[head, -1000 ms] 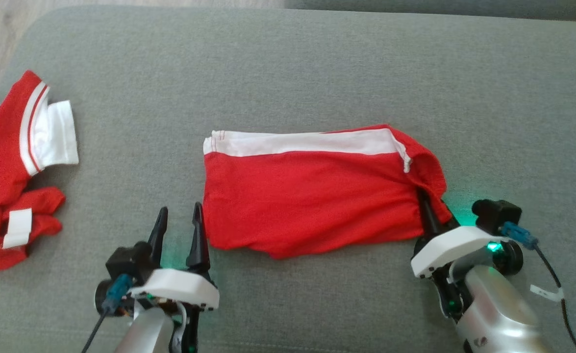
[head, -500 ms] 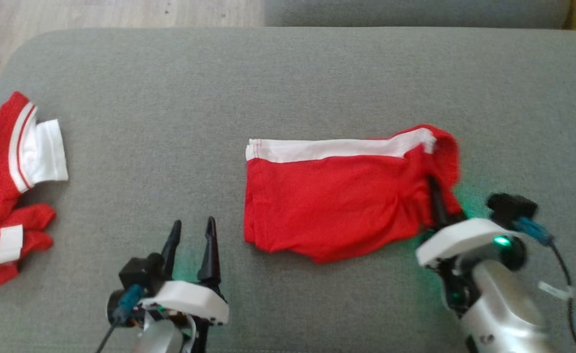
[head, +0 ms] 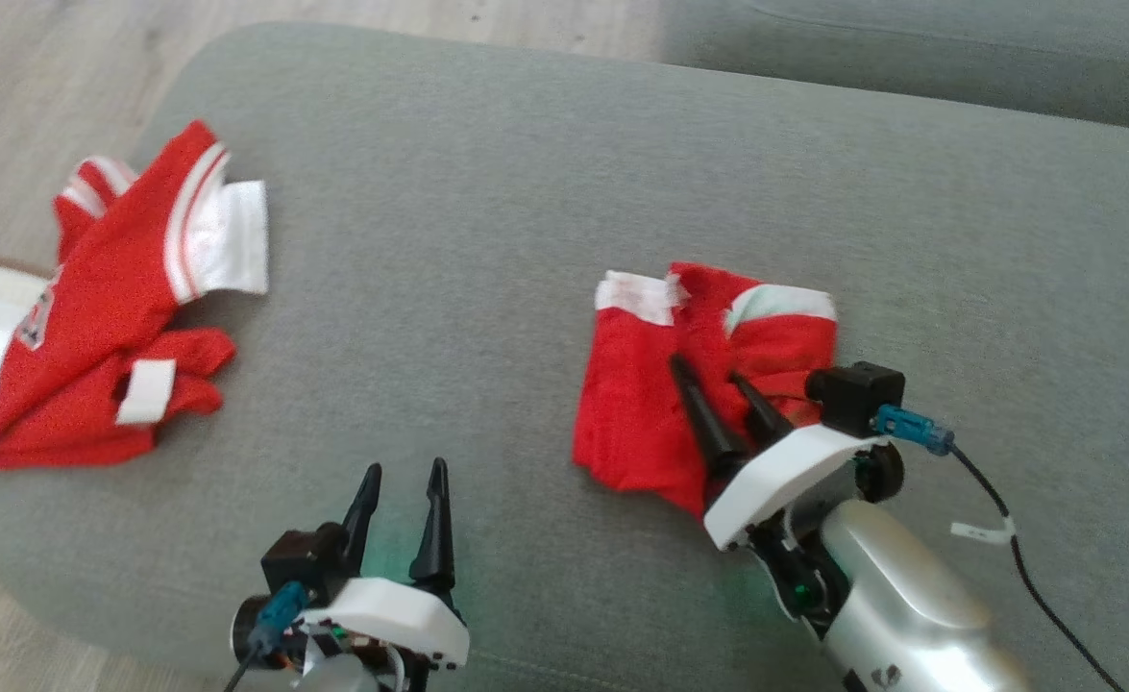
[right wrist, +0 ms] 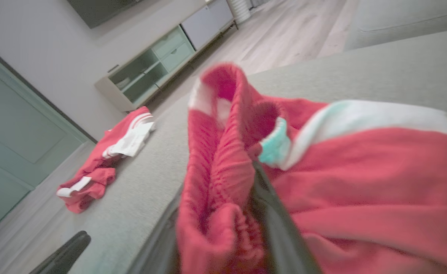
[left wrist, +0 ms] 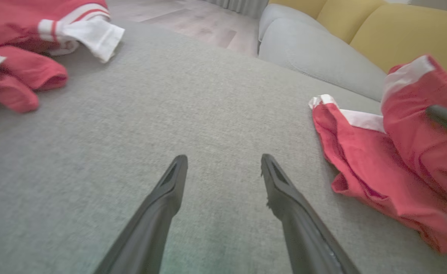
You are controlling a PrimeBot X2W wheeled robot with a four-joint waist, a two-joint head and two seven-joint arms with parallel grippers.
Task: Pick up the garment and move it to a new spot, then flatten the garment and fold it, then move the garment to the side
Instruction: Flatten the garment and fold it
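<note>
Garment (head: 641, 423), red with white bands (head: 633, 293), sits doubled over on itself on the grey sofa cushion (head: 487, 192), right of the cushion's middle and closer to its near edge than its far one, with the top layer rumpled rather than flat. Right gripper (head: 708, 373) is right on top of it, fingers lying across the red cloth and pointing toward the far edge. Its jaws stand parted, and the right wrist view shows a thick ridge of fabric bunched up between them. Over at the near edge, left of the garment and well apart from it, the left gripper (head: 404, 469) hovers above bare cushion, jaws spread wide with nothing between them. Away at the cushion's left edge lies a second red-and-white piece of clothing (head: 103, 327), crumpled, partly hanging over the side toward the wooden floor (head: 26, 96).
</note>
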